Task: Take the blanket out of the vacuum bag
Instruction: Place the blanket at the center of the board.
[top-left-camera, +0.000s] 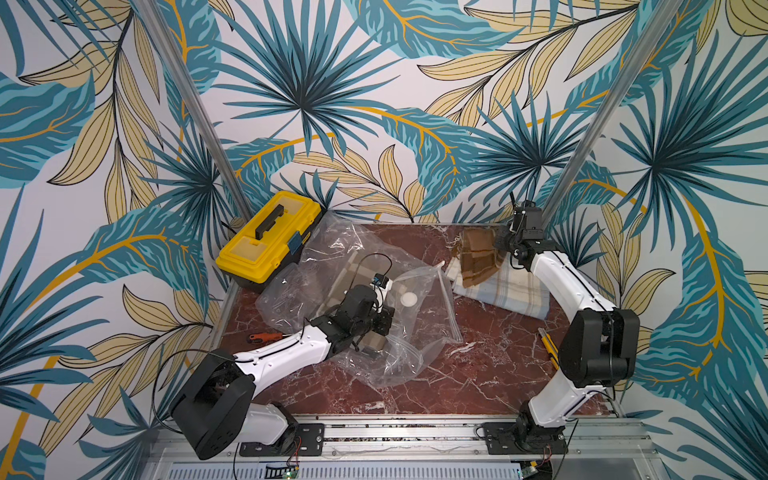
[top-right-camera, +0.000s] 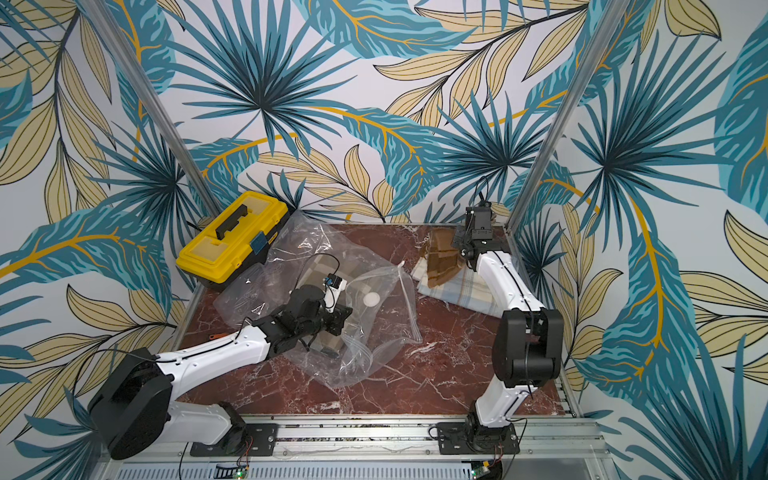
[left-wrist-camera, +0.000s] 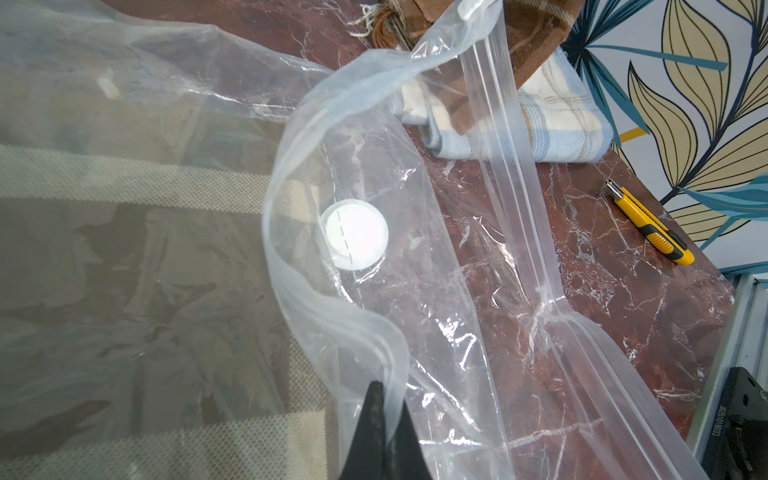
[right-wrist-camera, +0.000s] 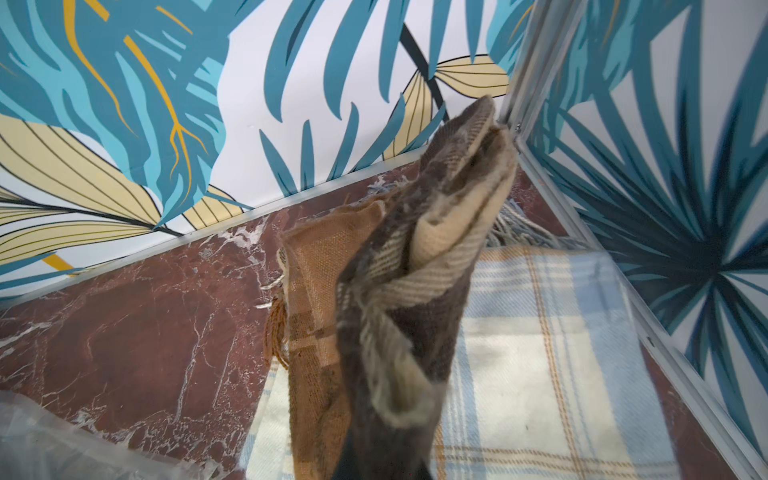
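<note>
right hand (top-left-camera: 504, 246) grips brown blanket (right-wrist-camera: 399, 291), outside bag (top-left-camera: 432, 320)

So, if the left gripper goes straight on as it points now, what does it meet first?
The left gripper, jaws shut on the rim of the vacuum bag, points along the clear film toward the white valve. It would likely press into that film first; the plaid blanket lies farther.

Tropical-leaf wallpaper (top-left-camera: 374, 83) on every wall, white-veined red marble tabletop (top-left-camera: 478, 374), aluminium corner posts (top-left-camera: 193, 104).
</note>
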